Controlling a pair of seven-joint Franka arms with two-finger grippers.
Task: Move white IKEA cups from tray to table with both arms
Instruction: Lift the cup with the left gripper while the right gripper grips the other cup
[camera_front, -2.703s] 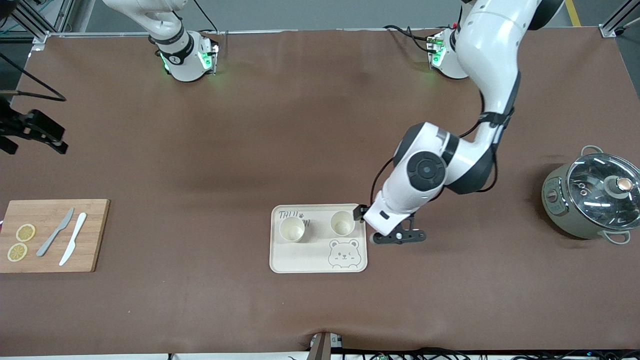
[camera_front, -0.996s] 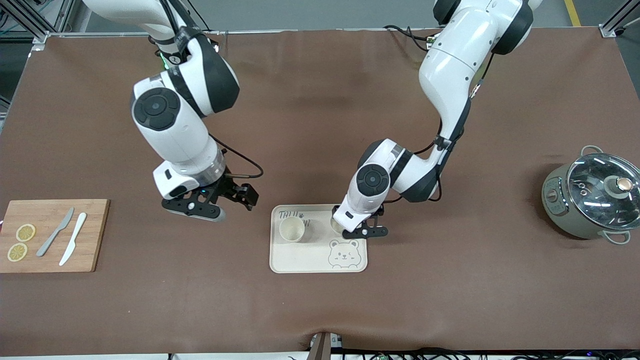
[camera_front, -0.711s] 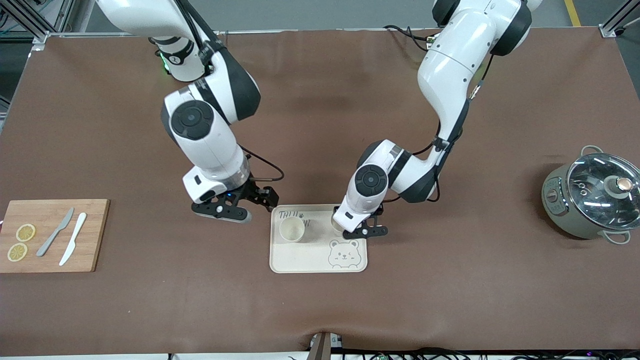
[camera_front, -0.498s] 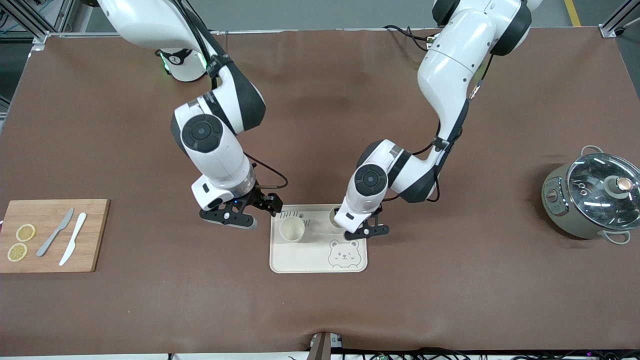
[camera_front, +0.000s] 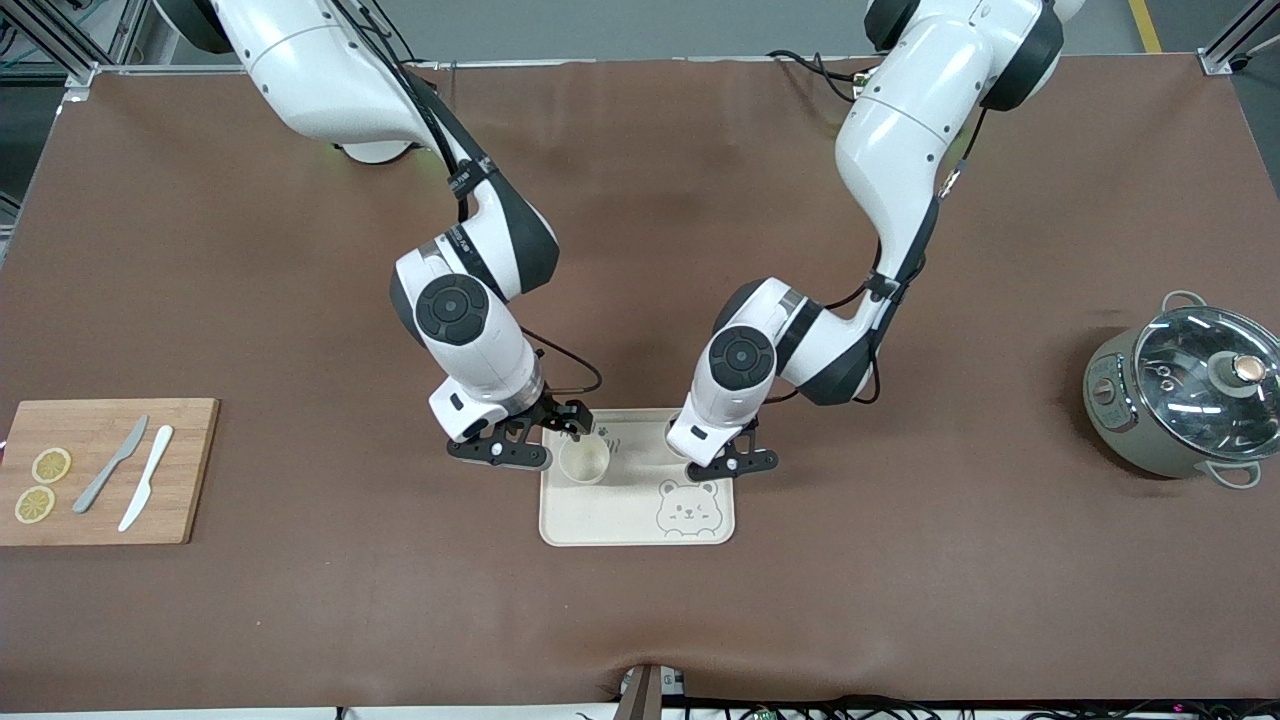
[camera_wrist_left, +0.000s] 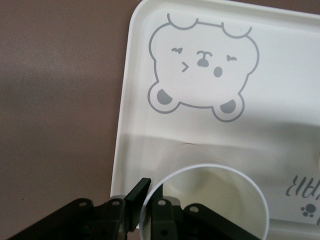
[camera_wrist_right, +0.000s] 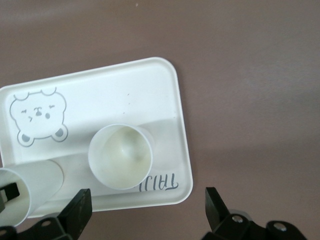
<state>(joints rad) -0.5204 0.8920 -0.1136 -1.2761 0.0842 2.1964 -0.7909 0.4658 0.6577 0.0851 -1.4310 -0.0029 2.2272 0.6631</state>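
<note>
Two white cups stand on the cream bear tray (camera_front: 620, 520). One cup (camera_front: 584, 460) stands at the tray's corner toward the right arm's end and also shows in the right wrist view (camera_wrist_right: 120, 155). My right gripper (camera_front: 535, 438) is open wide, still well above the table near this cup at the tray's edge, with its fingertips (camera_wrist_right: 80, 210) apart and empty. The other cup (camera_wrist_left: 210, 200) is mostly hidden under my left hand in the front view; it also shows in the right wrist view (camera_wrist_right: 30, 190). My left gripper (camera_front: 715, 460) is shut on this cup's wall, one finger (camera_wrist_left: 137, 200) outside the rim and one inside.
A wooden cutting board (camera_front: 100, 470) with two lemon slices and two knives lies at the right arm's end. A grey pot with a glass lid (camera_front: 1185, 400) stands at the left arm's end. Brown table surface surrounds the tray.
My right arm has swung in from the table's end to the tray's edge beside its cup. My left gripper moved onto the other cup and has stayed there.
</note>
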